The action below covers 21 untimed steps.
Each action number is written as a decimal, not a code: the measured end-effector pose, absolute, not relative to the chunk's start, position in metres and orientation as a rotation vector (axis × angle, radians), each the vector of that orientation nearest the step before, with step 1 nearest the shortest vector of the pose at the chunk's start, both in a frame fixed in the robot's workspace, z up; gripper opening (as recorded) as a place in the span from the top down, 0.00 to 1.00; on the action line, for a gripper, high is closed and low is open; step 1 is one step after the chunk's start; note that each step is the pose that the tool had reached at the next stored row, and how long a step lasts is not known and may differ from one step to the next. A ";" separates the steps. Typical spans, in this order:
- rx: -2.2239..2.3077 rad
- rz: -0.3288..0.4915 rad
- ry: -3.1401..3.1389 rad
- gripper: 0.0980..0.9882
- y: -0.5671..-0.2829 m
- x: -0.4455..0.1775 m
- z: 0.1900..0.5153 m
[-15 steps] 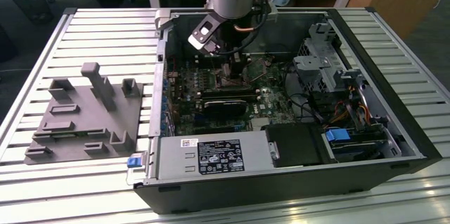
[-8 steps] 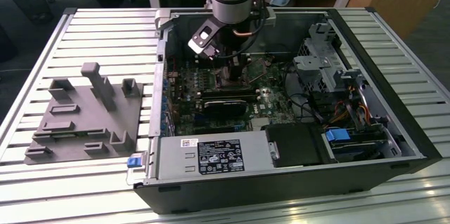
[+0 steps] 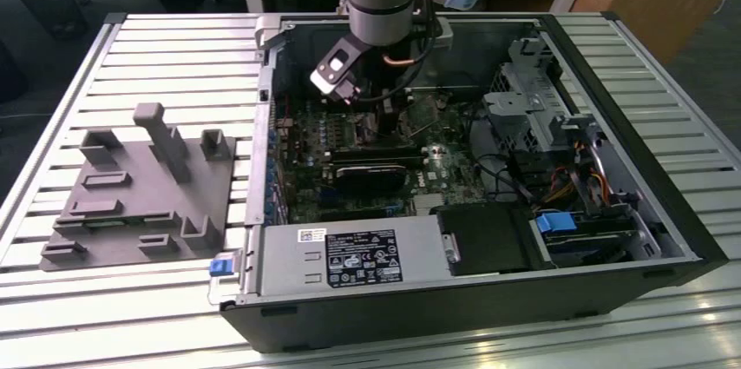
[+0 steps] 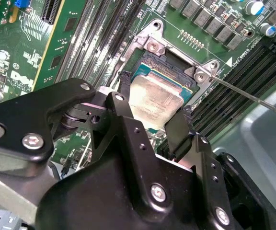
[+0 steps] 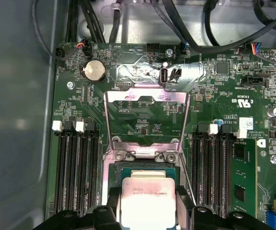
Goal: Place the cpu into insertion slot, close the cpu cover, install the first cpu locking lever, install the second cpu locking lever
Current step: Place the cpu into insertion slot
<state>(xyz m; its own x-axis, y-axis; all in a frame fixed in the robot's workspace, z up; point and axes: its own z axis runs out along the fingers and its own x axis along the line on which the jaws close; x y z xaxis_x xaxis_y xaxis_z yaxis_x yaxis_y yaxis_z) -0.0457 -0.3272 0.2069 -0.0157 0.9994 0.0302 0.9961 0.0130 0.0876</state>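
The arm [image 3: 380, 4] reaches down into the open computer case [image 3: 648, 213], which lies on its side on the slatted counter [image 3: 173, 48]. A grey fixture block [image 3: 139, 195] sits on the counter outside the case, on the exterior view's left.

**Gripper.** In the second wrist view the gripper [image 4: 153, 103] is closed onto the cpu [image 4: 157, 98]. One black finger [image 4: 124, 84] bears on one edge of the chip and the other finger bears on the opposite edge. The first wrist view shows the same grip [image 5: 147, 208], with the jaws spread only as wide as the chip.

**Cpu.** The cpu [image 5: 147, 199] sits directly over the insertion slot [image 4: 158, 64], metal face up. Part of the slot's dark contact field is exposed past the chip's far edge. Whether the chip is fully seated in the insertion slot cannot be determined.

**Cpu cover.** The cpu cover [image 5: 147, 95] is swung open. It lies back from the insertion slot on its hinge side, and the green board is visible through its window.

**Locking lever.** A thin locking lever [image 4: 253, 98] stands free beside the insertion slot, unlatched.

**Surroundings.** Long black memory slots [image 5: 75, 172] flank the insertion slot on both sides. A coin battery [image 5: 94, 71] lies beyond the open cover.
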 end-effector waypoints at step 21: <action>2.179 0.129 2.203 0.50 -0.327 -0.046 0.194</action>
<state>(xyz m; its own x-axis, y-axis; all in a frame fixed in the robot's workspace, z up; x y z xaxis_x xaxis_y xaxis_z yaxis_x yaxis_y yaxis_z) -0.0460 -0.3267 0.1943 -0.0125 0.9995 0.0298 0.9961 0.0098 0.0872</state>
